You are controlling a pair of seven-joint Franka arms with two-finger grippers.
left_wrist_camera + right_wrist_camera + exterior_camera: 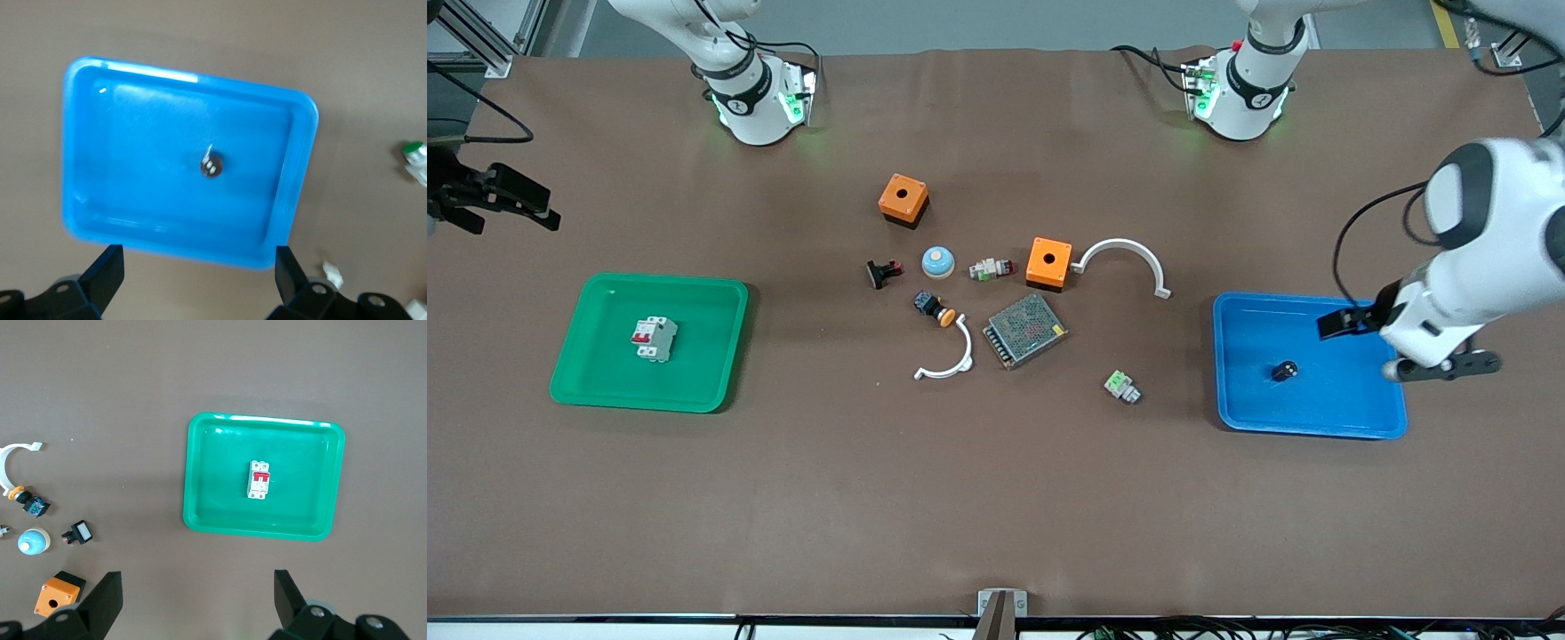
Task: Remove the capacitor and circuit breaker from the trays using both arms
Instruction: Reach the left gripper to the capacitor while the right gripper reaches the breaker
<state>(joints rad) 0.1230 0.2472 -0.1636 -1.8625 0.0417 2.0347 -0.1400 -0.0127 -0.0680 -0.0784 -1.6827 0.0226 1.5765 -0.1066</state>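
The capacitor point(1284, 371), a tiny dark cylinder, lies in the blue tray point(1316, 422) toward the left arm's end of the table; it also shows in the left wrist view point(211, 164). My left gripper point(1400, 347) is open and empty, up over the tray's edge point(198, 257). The breaker point(655, 339), a white-grey block with red levers, lies in the green tray point(587, 387) toward the right arm's end; it also shows in the right wrist view point(258, 480). My right gripper point(534, 209) is open and empty, up over the table beside the green tray point(198, 583).
Between the trays lie two orange boxes point(903, 199) point(1048, 263), a blue-white dome point(938, 261), a black-and-red push-button part point(884, 272), an orange-capped black button point(935, 308), two white curved clips point(947, 360) point(1125, 262), a mesh power supply point(1025, 330) and a green-and-white connector point(1121, 387).
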